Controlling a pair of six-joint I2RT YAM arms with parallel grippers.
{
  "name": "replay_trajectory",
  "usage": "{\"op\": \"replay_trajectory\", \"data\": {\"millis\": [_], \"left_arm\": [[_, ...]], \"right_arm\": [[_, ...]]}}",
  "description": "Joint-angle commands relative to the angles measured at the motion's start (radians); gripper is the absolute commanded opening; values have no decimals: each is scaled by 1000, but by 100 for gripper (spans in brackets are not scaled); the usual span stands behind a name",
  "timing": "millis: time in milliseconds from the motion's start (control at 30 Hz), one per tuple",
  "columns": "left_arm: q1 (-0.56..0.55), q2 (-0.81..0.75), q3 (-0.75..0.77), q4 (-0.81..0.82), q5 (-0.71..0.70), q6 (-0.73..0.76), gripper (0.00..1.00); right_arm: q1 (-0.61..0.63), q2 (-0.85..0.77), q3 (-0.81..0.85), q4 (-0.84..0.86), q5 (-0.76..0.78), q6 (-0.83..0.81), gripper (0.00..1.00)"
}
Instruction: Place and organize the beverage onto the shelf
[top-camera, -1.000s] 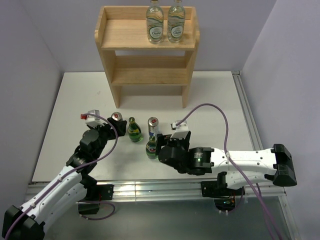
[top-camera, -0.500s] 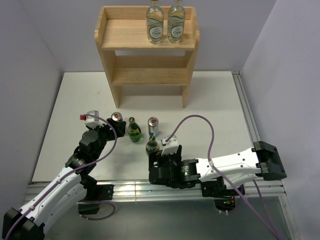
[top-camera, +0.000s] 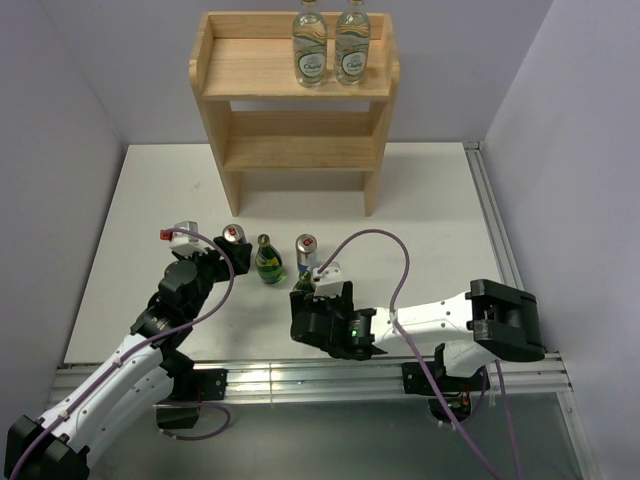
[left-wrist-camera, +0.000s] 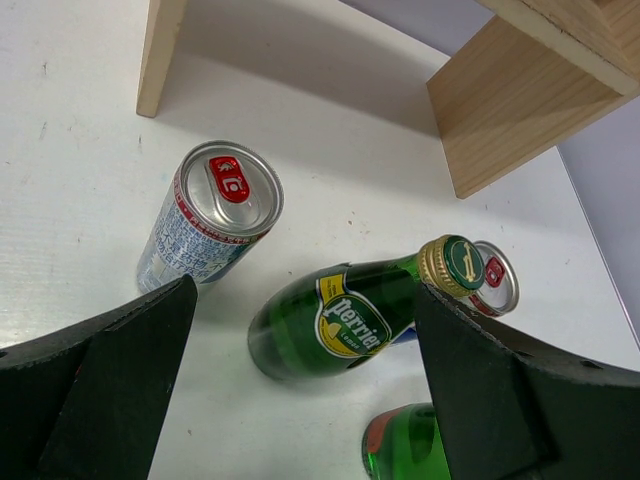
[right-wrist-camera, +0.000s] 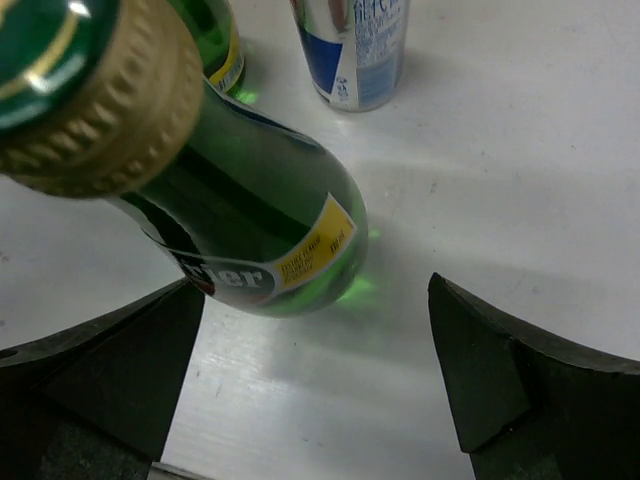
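Green bottle (right-wrist-camera: 250, 225) just ahead of widely parted end effector (right-wrist-camera: 312, 295)

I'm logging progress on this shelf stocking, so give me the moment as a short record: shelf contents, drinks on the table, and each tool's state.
shelf top tier: left water bottle, right water bottle, upright, side by side
lower tiers: no drinks visible
table: left can, right can, far green bottle, near green bottle, all upright
left tool: open, empty, facing the left can and far green bottle
right tool: open, fingers just short of the near green bottle, not closed on it
placed: two of six
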Motion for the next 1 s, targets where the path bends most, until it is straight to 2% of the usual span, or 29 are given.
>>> {"op": "replay_trajectory", "data": {"millis": [0,200,467,833,967], "left_arm": [[-3,-6,37,18,-11,6,97],[-4,2,34,25,-11,8,97],[-3,7,29,31,-11,10,97],[-4,34,25,54,1,6,97],[-4,37,23,59,0,6,97]], "right_arm": [[-50,19,-5,154,-20,-90,100],[-92,71,-32,342,-70,-192,100],[-98,166,-24,428,-63,-218,100],[-100,273,-99,634,35,-227,99],[-98,301,-104,658,69,-216,97]]}}
